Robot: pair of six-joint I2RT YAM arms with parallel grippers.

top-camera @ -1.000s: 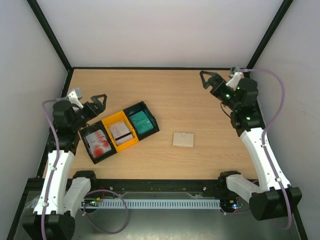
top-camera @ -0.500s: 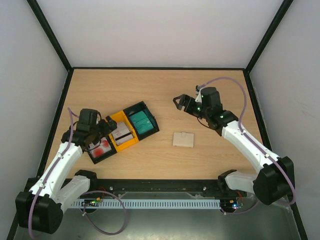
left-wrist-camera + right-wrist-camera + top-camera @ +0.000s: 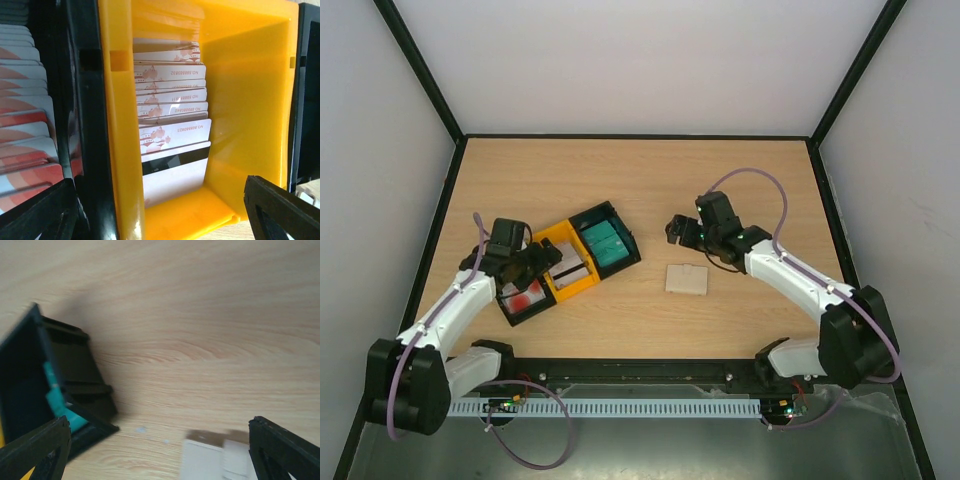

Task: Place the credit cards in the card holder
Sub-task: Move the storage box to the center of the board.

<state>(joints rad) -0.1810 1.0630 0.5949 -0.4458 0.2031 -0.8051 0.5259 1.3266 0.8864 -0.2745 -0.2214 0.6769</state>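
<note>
Three joined trays hold the credit cards: red-blotched ones point(image 3: 25, 125) in the left black tray, white-grey ones with a dark stripe point(image 3: 172, 150) in the yellow tray point(image 3: 565, 262), teal ones point(image 3: 603, 240) in the right black tray. My left gripper point(image 3: 542, 262) hovers open just above the yellow tray, its fingertips straddling that tray with nothing between them point(image 3: 160, 215). The beige card holder point(image 3: 687, 278) lies shut on the table. My right gripper point(image 3: 675, 230) hangs open a little beyond it, empty point(image 3: 160, 452), with the card holder point(image 3: 215, 460) at the view's lower edge.
The wooden table point(image 3: 650, 180) is bounded by a black frame and white walls. The right black tray's corner point(image 3: 75, 390) with teal cards lies left of my right gripper. Both arm bases sit at the near edge.
The left arm has swung in from the left edge and come down over the trays. The right arm has moved from the far right corner to the middle, beside the card holder.
</note>
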